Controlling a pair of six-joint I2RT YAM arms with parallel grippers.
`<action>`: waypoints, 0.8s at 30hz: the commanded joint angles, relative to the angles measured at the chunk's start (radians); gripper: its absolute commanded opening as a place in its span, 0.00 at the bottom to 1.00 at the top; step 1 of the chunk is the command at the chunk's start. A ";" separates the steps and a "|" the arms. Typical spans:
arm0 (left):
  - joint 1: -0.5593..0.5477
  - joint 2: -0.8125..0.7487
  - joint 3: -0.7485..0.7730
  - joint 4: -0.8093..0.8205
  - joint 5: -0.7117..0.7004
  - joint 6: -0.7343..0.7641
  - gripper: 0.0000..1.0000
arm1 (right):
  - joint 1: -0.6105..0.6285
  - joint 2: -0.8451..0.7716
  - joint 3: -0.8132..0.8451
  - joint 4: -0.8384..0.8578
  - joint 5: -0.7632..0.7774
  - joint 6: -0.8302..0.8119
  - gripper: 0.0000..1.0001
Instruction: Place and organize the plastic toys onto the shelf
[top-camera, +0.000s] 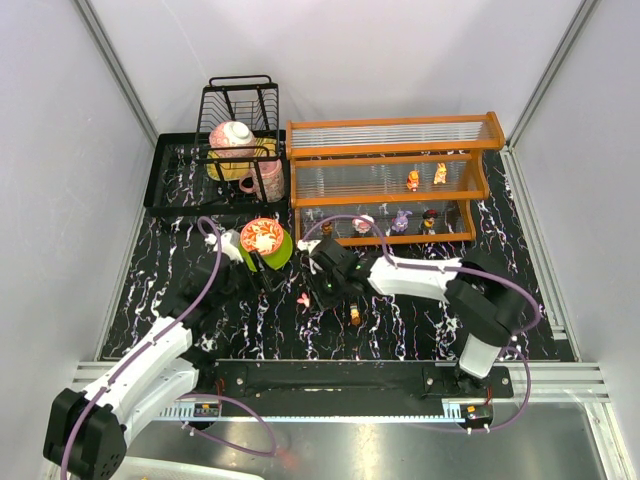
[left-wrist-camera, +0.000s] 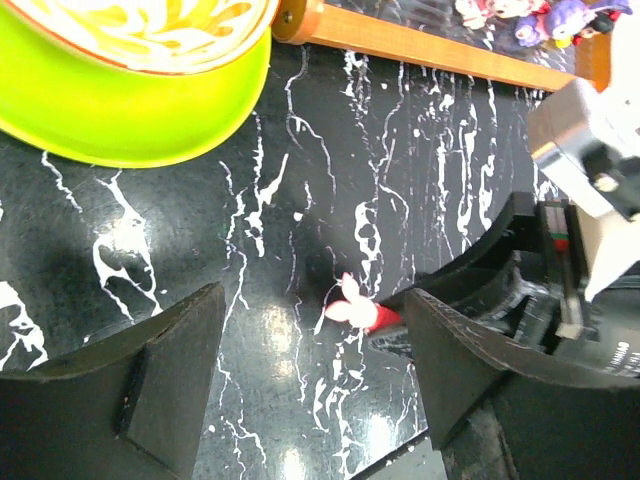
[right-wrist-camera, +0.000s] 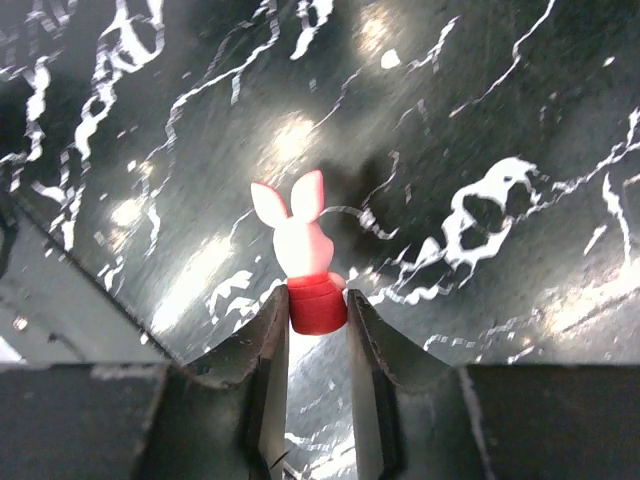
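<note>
Right wrist view: my right pincer (right-wrist-camera: 316, 310) is clenched on the red base of a pink-eared toy (right-wrist-camera: 300, 235), upright between its fingertips. Whether the toy touches the black marbled table (right-wrist-camera: 500, 120) I cannot tell. My left pincer (left-wrist-camera: 315, 295) gapes, grasping nothing, with the same toy just ahead. The shelf (top-camera: 390, 124) stands beyond both pincers.

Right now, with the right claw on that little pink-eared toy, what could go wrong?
1. The right claw pinches the pink-eared toy only by its red base, at the very fingertips, so it may slip or twist on lifting.
2. The left claw hangs open close beside the right one, so the arms could bump.
3. The bottom tier of the shelf already holds several toys; setting this one there could knock them over.
</note>
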 joint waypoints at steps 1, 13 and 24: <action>0.008 0.003 0.012 0.104 0.085 0.039 0.74 | 0.000 -0.152 -0.044 0.099 -0.114 0.003 0.00; 0.009 0.076 0.035 0.297 0.364 0.047 0.64 | -0.007 -0.344 -0.101 0.136 -0.171 -0.032 0.00; 0.009 0.087 0.037 0.348 0.429 0.032 0.49 | -0.007 -0.336 -0.098 0.139 -0.174 -0.025 0.00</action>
